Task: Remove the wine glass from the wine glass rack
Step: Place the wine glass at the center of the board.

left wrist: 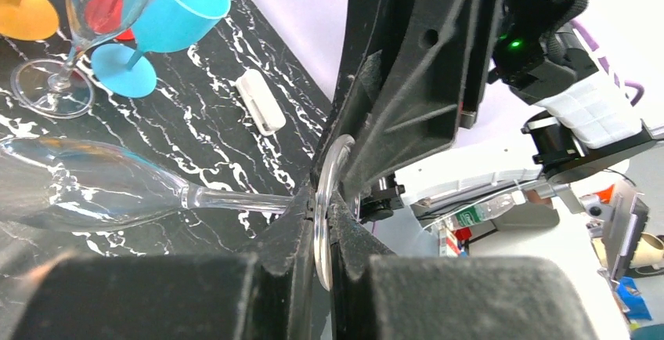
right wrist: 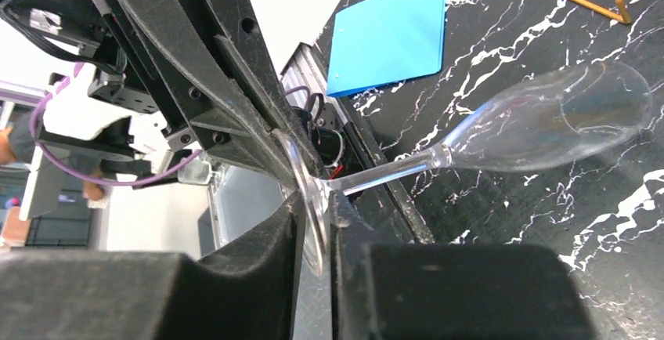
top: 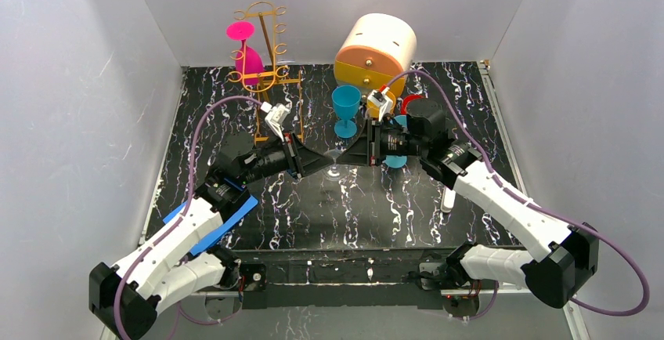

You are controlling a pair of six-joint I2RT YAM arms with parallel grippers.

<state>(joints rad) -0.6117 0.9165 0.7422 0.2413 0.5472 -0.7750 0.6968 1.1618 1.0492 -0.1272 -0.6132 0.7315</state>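
Observation:
A clear wine glass [top: 334,169] is held over the middle of the table, away from the gold wire wine glass rack [top: 268,46] at the back left. My left gripper [top: 325,161] and right gripper [top: 345,159] meet tip to tip, and both pinch the glass's round foot. In the left wrist view the left gripper [left wrist: 322,222] is shut on the foot disc, with the stem and bowl [left wrist: 94,187] pointing left. In the right wrist view the right gripper [right wrist: 313,215] is shut on the same disc, with the bowl [right wrist: 564,117] pointing right. A pink glass [top: 247,52] hangs on the rack.
A blue goblet [top: 345,109] stands behind the grippers, in front of a round cream-and-orange drawer box [top: 376,50]. Another clear glass [left wrist: 48,81] stands by the goblet. A blue card [top: 215,226] lies near the front left. A white piece [top: 447,199] lies on the right.

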